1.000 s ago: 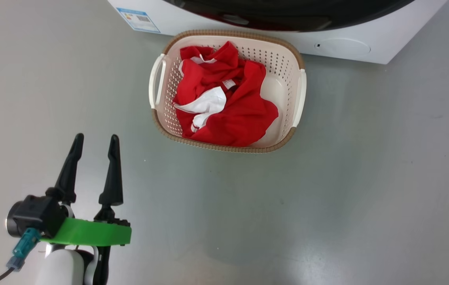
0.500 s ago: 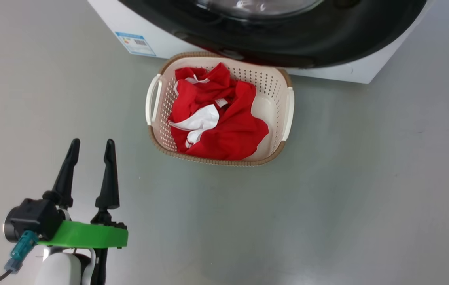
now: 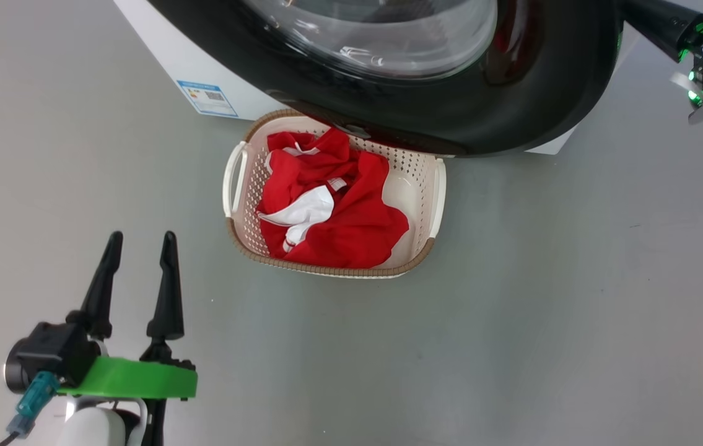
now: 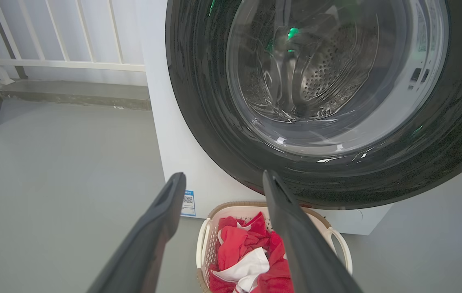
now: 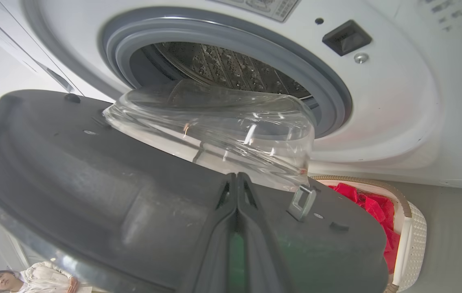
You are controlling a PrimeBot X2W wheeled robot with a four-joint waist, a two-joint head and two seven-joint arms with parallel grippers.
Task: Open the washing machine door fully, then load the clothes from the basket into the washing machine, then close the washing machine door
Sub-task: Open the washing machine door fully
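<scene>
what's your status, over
Left pincer open. Right pincer shut behind glossy black round washing machine door, part open. Red clothes in cream perforated basket, door overhanging it.

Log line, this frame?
door: partly open | clothes: in basket | left hand: open, empty | right hand: shut, at door inner face

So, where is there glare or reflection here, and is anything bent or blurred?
Head view: white glints and a red reflection on the door. Left wrist view: green light spots mirrored in its glass; the left gripper looks slightly soft. Right wrist view: the wide lens curves the washing machine, with a faint pink cast near the clothes.
</scene>
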